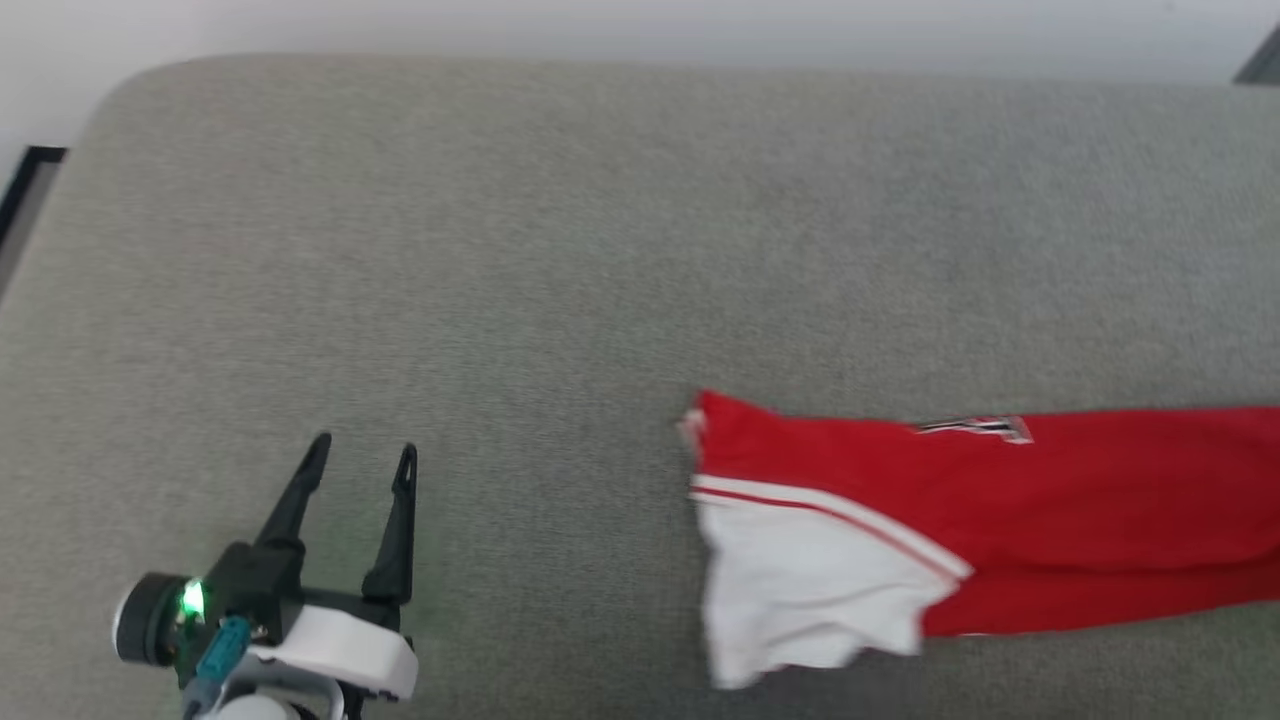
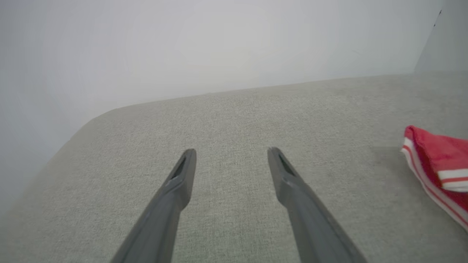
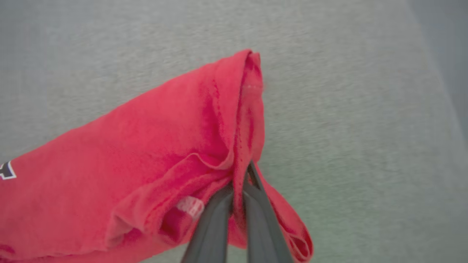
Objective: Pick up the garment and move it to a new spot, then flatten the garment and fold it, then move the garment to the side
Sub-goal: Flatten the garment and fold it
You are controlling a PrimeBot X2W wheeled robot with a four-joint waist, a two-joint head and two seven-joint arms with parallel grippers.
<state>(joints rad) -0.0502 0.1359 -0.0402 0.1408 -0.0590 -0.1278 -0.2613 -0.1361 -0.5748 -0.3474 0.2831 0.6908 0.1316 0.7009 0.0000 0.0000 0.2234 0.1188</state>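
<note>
The garment [image 1: 1000, 510], a red jersey with a white panel and striped trim, lies folded into a long band on the grey cushion [image 1: 560, 240], running off the head view's right edge. Its striped end [image 2: 438, 171] shows at the right of the left wrist view. My left gripper [image 1: 362, 455] stands open at the lower left, well apart from the cloth, with nothing between its fingers [image 2: 182, 171]. In the right wrist view my right gripper [image 3: 243, 179] is shut on a bunched red edge of the garment [image 3: 153, 153], which hangs and drapes to the left.
The grey cushion spreads wide around the jersey, with a rounded corner [image 1: 140, 90] at the far left and a pale wall [image 2: 219, 44] behind it. A dark frame edge [image 1: 25, 185] sits beyond the cushion's left side.
</note>
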